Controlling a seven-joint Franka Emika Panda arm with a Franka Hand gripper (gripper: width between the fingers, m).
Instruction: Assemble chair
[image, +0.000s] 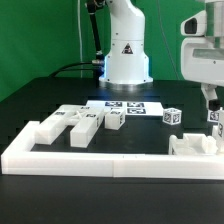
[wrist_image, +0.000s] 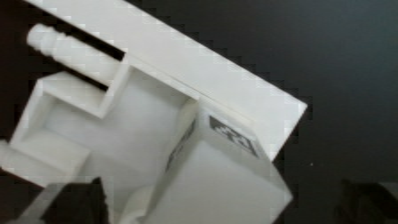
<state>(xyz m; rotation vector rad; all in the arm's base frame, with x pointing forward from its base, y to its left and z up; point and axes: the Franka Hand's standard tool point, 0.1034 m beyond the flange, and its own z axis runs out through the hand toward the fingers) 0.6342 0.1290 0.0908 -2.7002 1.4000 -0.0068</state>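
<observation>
In the exterior view, my gripper hangs at the exterior view's right. The chair part I care about sits directly beneath it. It is a low white block resting on the black table, just behind the rail. A small tagged piece stands up at its right end, close under the fingers; I cannot tell whether the two are joined. So the work lies straight down from the gripper, not off to either side, and its long axis runs across the picture, along the rail. From this camera I cannot make out the gap between the fingers. The other loose parts lie well apart at the exterior view's left. A small block stands in between, near the marker board.

In the wrist view, the chair part fills much of the picture. It lies against the inner side of the rail, whose long straight edge slants against the dark table, and it has a boxy recess, a round peg and a tag on a nearer face. Two dark, blurred fingers show out to the sides of the white block. The fingers look spread wide with nothing pinched between them, so I read the gripper as open and empty. I judge the chair part's long side lies skew to the fingers, so any grip calls for a wrist turn before descending.
</observation>
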